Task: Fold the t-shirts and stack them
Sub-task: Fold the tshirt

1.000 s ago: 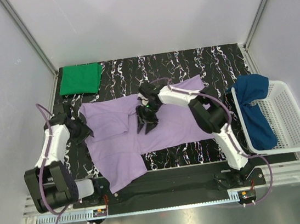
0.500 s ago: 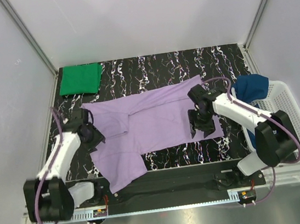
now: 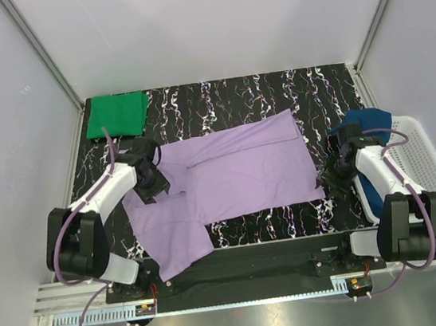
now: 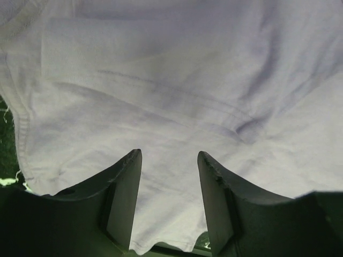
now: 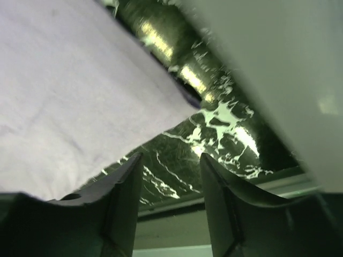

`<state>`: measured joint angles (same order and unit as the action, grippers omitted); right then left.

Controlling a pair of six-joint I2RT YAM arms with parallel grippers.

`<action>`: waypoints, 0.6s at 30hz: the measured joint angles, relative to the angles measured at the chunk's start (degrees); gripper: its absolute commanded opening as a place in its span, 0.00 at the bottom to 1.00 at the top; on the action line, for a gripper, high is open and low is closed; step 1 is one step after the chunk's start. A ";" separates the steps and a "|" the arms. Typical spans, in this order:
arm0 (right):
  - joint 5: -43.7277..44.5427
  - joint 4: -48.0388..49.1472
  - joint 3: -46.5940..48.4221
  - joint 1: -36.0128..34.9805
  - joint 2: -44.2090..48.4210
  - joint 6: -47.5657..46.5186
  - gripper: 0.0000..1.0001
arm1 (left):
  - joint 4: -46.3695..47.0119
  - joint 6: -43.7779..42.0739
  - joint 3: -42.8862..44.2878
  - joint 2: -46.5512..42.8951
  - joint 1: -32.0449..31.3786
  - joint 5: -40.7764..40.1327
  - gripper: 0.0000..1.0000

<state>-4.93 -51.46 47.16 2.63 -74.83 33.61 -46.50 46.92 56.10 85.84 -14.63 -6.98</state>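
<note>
left fingers (image 3: 151,183): spread, gripping nothing. They point down over the left end of the lavender t-shirt (image 3: 235,173).
left wrist view: lavender cloth (image 4: 171,80) fills the gap between the two fingers and runs on past the tips. I can't tell whether the tips touch it or sit just above.
right fingers (image 3: 335,176): spread, gripping nothing. They are just off the lavender t-shirt's near-right corner, over bare tabletop (image 3: 273,91).
right wrist view: only black marbled tabletop (image 5: 214,134) shows between the fingers. The shirt's corner (image 5: 69,96) lies ahead of the gap and is not between them.
lavender t-shirt: laid flat and partly folded across the middle of the tabletop. A flap at its left end hangs toward the near edge.
green t-shirt (image 3: 117,114): folded into a square beyond the lavender t-shirt's far-left corner, apart from it and from both sets of fingers.
dark blue t-shirt (image 3: 364,126): right of the lavender t-shirt, draped over the left rim of the white mesh basket (image 3: 429,175), partly inside. It is close to the right arm; no contact with the fingers is visible.
basket: right of the lavender t-shirt, not touching it.
</note>
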 measured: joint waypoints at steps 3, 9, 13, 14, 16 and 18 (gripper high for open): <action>-1.60 2.62 -1.99 3.76 1.97 2.12 0.50 | -1.09 1.84 -1.57 -4.44 -1.31 -0.20 0.51; -2.69 10.12 -5.09 4.13 3.54 5.81 0.41 | -2.91 6.60 -12.92 -18.78 -2.14 0.46 0.49; -2.67 14.56 -6.21 4.11 3.39 6.36 0.41 | -2.84 6.49 -15.28 -20.81 -2.12 -0.48 0.48; -2.67 15.32 -6.21 4.11 2.99 6.27 0.42 | -2.01 5.95 -14.88 -19.74 -2.12 -0.61 0.47; -2.69 16.52 -6.16 4.04 2.10 5.99 0.43 | -1.86 4.85 -12.17 -15.43 -2.12 -0.83 0.42; -2.71 17.62 -5.99 3.78 1.49 5.11 0.45 | -0.81 3.26 -6.43 -7.69 -2.05 -1.62 0.38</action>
<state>-7.64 -33.85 41.17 6.42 -73.34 38.72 -47.31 50.17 49.67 78.15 -16.69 -8.60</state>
